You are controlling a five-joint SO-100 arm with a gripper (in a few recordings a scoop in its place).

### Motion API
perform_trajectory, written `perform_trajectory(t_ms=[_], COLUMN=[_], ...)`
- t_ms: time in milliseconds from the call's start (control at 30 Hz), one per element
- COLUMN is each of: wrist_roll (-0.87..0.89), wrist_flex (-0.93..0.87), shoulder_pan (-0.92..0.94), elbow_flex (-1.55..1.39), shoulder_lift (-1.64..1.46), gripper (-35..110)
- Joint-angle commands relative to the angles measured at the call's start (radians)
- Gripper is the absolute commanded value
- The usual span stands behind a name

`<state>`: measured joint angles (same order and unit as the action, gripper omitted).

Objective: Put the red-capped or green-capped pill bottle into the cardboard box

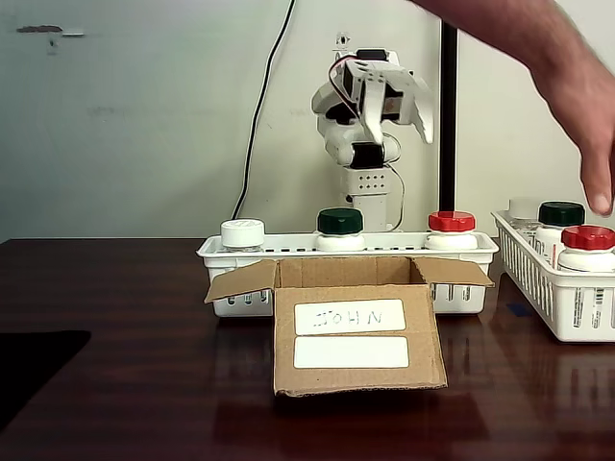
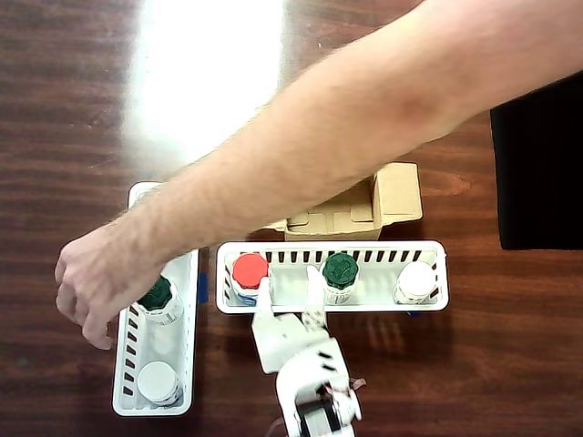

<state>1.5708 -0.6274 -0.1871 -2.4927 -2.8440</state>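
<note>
The desk (image 1: 115, 288) is dark, glossy brown wood; a pale wall (image 1: 125, 115) stands behind it in the fixed view, with a black cable (image 1: 261, 106) running down it. A person's forearm (image 2: 364, 127) crosses the overhead view from upper right to lower left, its hand (image 2: 96, 282) above the side basket (image 2: 187, 300). The cardboard box (image 1: 360, 336) sits centre frame in the fixed view, flaps open, a label reading "JOHN" on its front. Just behind it lies the long white basket (image 2: 428, 250), holding three bottles. The pill bottle (image 2: 250, 271) with the red cap stands at that basket's left end in the overhead view. The white arm's tool (image 2: 290, 293) hangs over the basket's near rim, fingers apart, holding nothing, one finger (image 2: 264, 296) just beside the red cap.
</note>
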Motion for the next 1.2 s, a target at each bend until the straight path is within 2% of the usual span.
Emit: perform_trajectory(t_ms=[0,233,633,1167], wrist_roll=[-0.006,-0.015,0.009,0.0], wrist_flex=[0.132,0.239,0.534,0.687], shoulder_pan=[-0.04,-0.08,-0.055,-0.038], elbow_flex=[0.084,0.031,-0.097,-0.12], shoulder_lift=[0.121,0.206,0.385,0.531], gripper=[51,51,51,53])
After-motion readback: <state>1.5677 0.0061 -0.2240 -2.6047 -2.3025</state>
